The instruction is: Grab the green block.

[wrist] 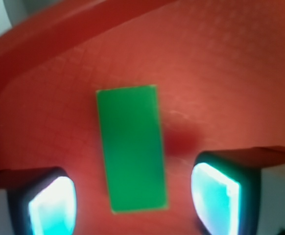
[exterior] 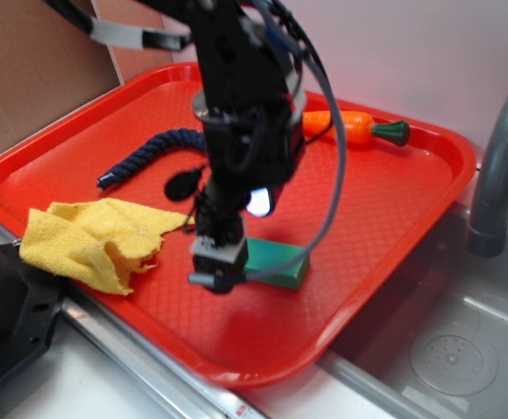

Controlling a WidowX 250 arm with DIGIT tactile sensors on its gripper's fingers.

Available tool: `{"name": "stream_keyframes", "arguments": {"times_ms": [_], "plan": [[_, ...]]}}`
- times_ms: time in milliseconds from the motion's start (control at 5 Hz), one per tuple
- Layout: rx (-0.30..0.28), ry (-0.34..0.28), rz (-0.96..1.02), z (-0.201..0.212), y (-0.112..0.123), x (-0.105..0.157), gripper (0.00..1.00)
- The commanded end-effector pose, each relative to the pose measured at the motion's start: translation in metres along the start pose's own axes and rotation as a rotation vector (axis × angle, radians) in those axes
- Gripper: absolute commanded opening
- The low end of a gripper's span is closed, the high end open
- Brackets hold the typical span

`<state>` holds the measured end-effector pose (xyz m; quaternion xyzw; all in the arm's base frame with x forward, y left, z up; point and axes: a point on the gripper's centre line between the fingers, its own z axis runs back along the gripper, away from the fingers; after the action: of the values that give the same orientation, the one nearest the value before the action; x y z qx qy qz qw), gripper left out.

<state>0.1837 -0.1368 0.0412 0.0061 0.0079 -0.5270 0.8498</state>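
Tool (wrist: 132, 200) fingers (wrist: 52, 205) are spread wide, nothing pinched. Green block (wrist: 131, 149) is seen flat between them, on the red tray's (exterior: 376, 218) near right part.

one green block (exterior: 278, 262), one carrot (exterior: 357, 127), one yellow cloth (exterior: 97, 240), one rope (exterior: 149, 155), one tray (exterior: 411, 209)

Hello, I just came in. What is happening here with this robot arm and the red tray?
The robot arm is reaching down over a red tray to grab the green block. Its gripper is open, and in the wrist view the block lies flat on the tray between the two fingers, not yet clamped. Also on the tray are a yellow cloth, a dark blue rope and a toy carrot, all untouched. A sink sits beside the tray.
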Motion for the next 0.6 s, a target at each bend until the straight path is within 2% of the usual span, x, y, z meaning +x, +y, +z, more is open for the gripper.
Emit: {"name": "stream_keyframes", "arguments": {"times_ms": [0, 200, 400], "plan": [[0.017, 0.01, 0.017, -0.0186, -0.0031, 0.0098, 1.0], [0.035, 0.019, 0.081, -0.0186, -0.0003, 0.0073, 0.55], [0.04, 0.018, 0.12, -0.0181, 0.0024, 0.006, 0.0]]}}
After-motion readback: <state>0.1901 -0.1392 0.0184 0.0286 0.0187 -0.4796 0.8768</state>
